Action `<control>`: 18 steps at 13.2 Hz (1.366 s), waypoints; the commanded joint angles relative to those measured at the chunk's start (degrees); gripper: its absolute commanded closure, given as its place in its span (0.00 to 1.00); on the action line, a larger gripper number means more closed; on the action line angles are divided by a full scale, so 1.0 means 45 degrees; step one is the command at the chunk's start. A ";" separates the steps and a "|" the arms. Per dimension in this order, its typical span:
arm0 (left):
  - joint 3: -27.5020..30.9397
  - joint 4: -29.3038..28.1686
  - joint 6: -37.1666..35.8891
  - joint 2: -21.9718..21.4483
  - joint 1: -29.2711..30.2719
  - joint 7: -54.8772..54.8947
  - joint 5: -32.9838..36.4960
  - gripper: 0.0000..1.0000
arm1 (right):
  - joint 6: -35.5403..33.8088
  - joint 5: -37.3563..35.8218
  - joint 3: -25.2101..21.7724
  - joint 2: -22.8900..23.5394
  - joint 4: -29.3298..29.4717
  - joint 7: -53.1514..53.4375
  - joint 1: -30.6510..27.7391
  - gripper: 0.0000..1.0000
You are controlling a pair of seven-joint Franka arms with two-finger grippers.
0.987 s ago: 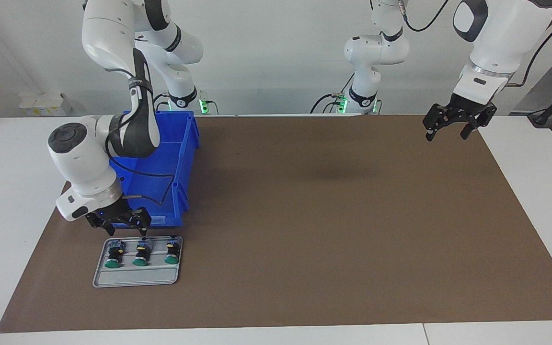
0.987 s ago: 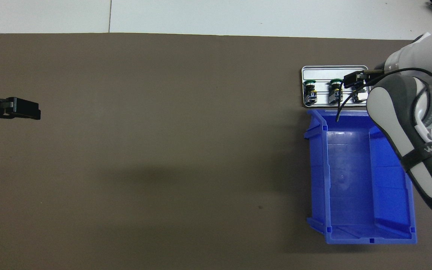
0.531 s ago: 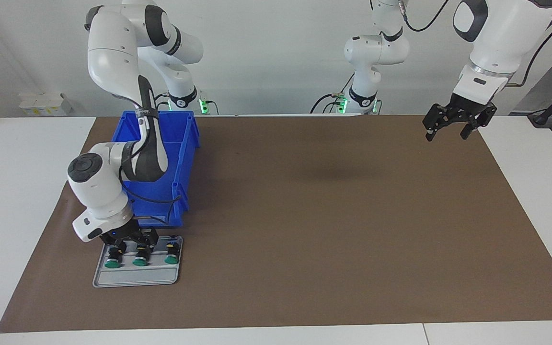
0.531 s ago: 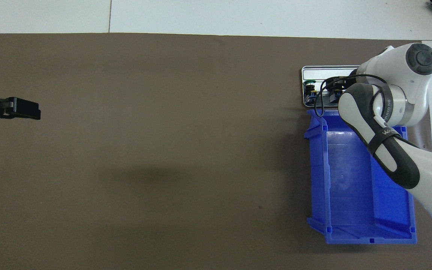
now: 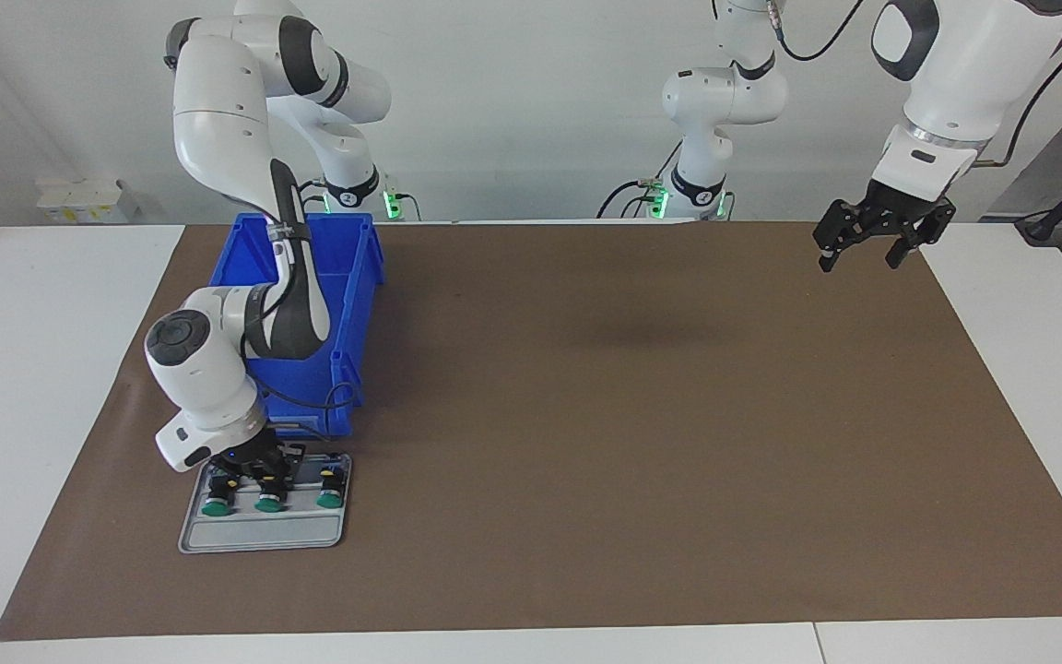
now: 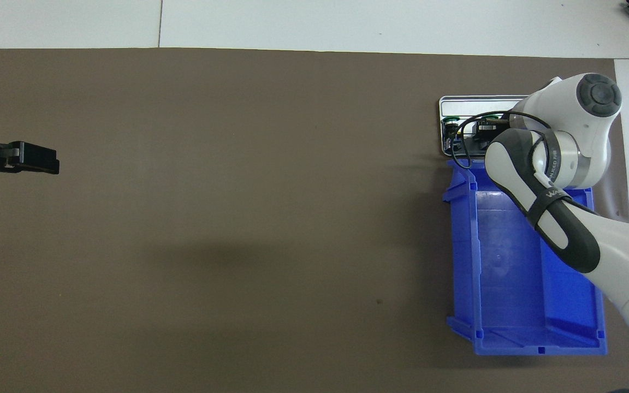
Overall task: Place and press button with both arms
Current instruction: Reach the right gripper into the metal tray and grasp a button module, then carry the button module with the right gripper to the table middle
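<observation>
Button (image 5: 265, 491), middle of three alike on the grey tray (image 5: 259, 537), at the right arm's end, just farther from the robots than the blue bin (image 5: 347, 277). Looks small, light, rigid; smooth cap likely slippery, so take it by the black barrel. Right gripper (image 5: 262, 468) is down on it, fingers closed, apparently on that barrel; contact is hidden by the wrist from overhead. Left gripper (image 5: 866, 251) waits over the mat's (image 5: 642, 443) other end, fingers spread, empty.
</observation>
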 commanded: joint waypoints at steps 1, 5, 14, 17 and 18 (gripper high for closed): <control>-0.0018 -0.0392 0.0047 -0.0362 0.0046 0.0035 0.0239 0.00 | -0.0374 0.0054 0.0100 -0.0942 -0.0286 -0.0383 -0.0068 1.00; -0.0018 -0.0392 0.0047 -0.0362 0.0046 0.0035 0.0239 0.00 | -0.1641 0.0055 0.0159 -0.2328 -0.0267 -0.0305 0.0380 1.00; -0.0018 -0.0392 0.0047 -0.0362 0.0027 0.0035 0.0239 0.00 | -0.3227 -0.0100 0.0159 -0.3113 0.0103 0.4431 0.4652 1.00; -0.0018 -0.0392 0.0047 -0.0362 0.0046 0.0035 0.0239 0.00 | -0.3208 -0.0239 0.0159 -0.2412 0.0999 0.8161 0.6509 1.00; -0.0018 -0.0392 0.0047 -0.0362 0.0046 0.0035 0.0239 0.00 | -0.3208 -0.0142 0.0159 -0.2235 0.1157 0.9584 0.6959 1.00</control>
